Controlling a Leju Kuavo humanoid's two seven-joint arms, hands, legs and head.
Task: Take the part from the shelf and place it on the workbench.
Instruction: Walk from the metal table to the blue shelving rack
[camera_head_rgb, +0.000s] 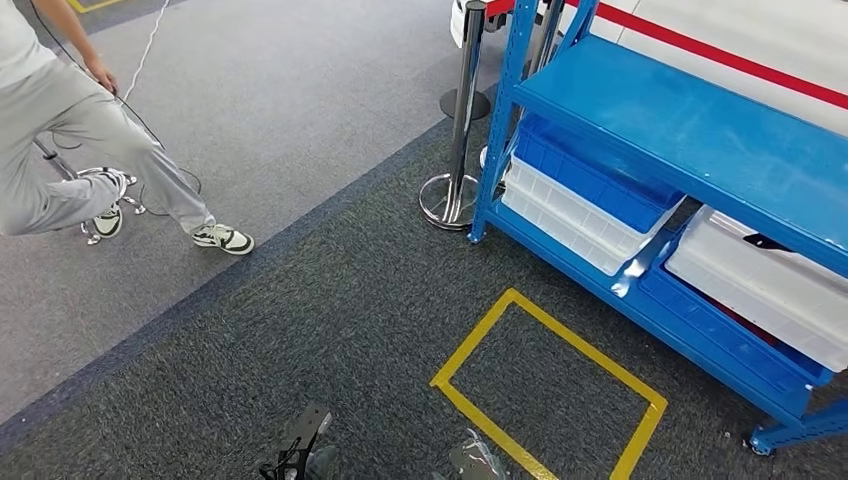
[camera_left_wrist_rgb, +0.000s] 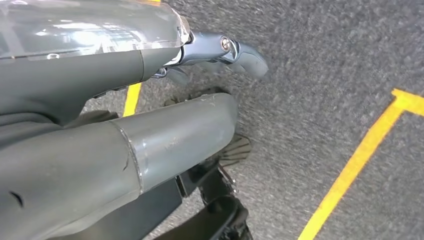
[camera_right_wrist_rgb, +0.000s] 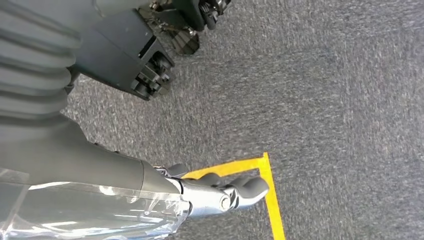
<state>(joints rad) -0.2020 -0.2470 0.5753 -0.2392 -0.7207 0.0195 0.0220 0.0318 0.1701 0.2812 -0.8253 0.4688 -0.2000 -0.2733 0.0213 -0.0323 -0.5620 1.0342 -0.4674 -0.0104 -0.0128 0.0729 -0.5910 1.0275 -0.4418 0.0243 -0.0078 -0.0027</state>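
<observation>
The left hand (camera_left_wrist_rgb: 220, 55) and the right hand (camera_right_wrist_rgb: 225, 192) hang over grey carpet, fingers loosely apart, holding nothing. Further right, the part (camera_head_rgb: 770, 242) shows as a small dark piece in a white bin (camera_head_rgb: 760, 285) on the blue shelf (camera_head_rgb: 690, 130); it looks light and rigid, probably best pinched across its middle, though it is too small to judge.

Head view looks steeply down at carpet, yellow floor marking (camera_head_rgb: 548, 385) and blue shelf (camera_head_rgb: 690, 130); both wrist views face the carpet closely, sharing that marking.
</observation>
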